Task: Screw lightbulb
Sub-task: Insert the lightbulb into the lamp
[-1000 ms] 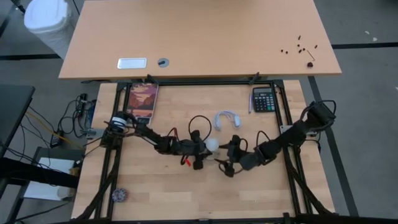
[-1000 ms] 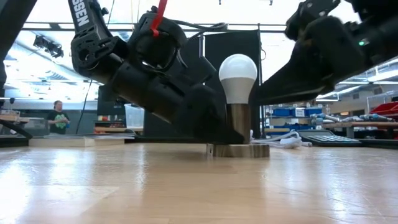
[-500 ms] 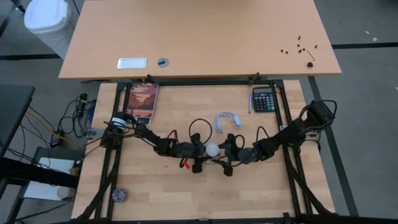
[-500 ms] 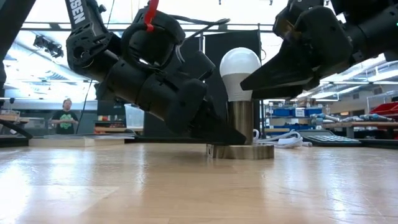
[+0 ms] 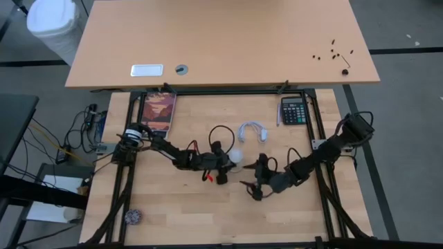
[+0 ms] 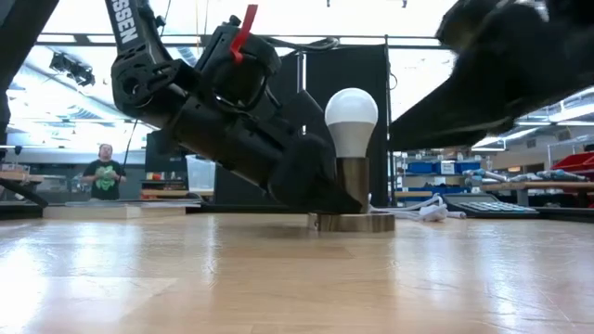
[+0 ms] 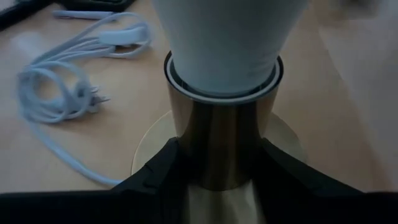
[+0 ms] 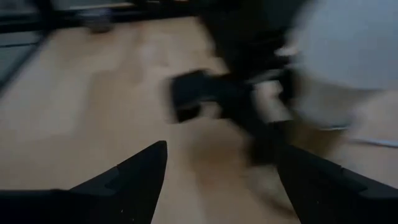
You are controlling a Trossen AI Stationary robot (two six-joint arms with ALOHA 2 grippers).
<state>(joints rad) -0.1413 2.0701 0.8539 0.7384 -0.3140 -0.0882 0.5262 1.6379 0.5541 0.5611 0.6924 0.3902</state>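
Observation:
The white lightbulb stands upright in a brass socket, whose round base disc rests flat on the wooden table. In the high view the lightbulb sits mid-table. My left gripper comes in from the left and is shut on the socket's stem, just below the bulb. My right gripper is open, a little to the near right of the bulb, with nothing between its fingers. The right wrist view shows the lightbulb blurred, off to one side. My left gripper pinches the socket's brass stem between its two fingers, just below the collar that holds the bulb. The fingers slant down from the table's left side and lie across the stem. The socket stays upright with its base disc on the table.
A coiled white cord lies just beyond the bulb. A calculator sits at the far right and a book at the far left. A small round object lies near the front left corner. A person stands far behind the table.
My right gripper first moved in beside the top of the lightbulb, then drew back toward the table's near edge and away from it, its fingers staying open. The lightbulb and socket stay upright in my left gripper's hold.

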